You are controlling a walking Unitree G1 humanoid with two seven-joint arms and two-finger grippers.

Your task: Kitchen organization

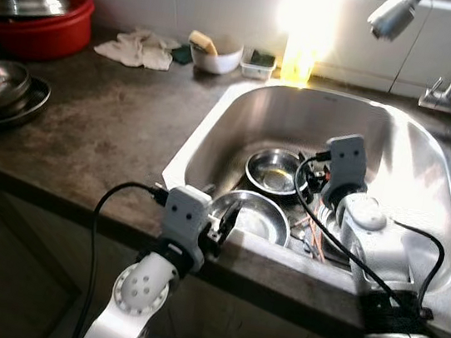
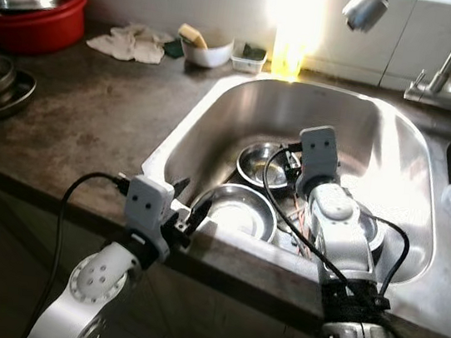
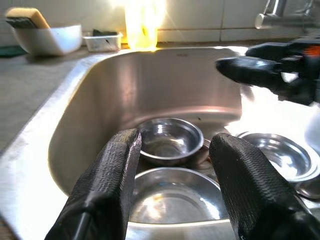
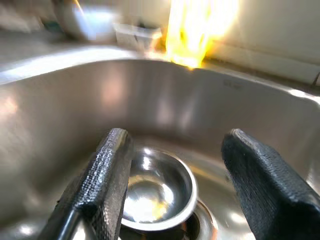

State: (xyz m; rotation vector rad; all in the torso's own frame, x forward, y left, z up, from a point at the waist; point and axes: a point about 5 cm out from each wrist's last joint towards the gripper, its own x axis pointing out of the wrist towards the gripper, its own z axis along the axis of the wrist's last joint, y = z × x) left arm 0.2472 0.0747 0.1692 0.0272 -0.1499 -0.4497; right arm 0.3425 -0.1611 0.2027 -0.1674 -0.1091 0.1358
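Over the sink, both claws wide, right claw above small bowl, left claw by the near rim.

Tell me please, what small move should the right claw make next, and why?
Probably lower the right claw onto the small steel bowl in the sink and close on its rim. Its fingers are open and hang well above that bowl, with nothing between them. The left claw waits open over the larger bowl.

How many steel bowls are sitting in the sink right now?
3. A small bowl at the back, a large bowl at the front under the left claw, and one to the right. More may be hidden.
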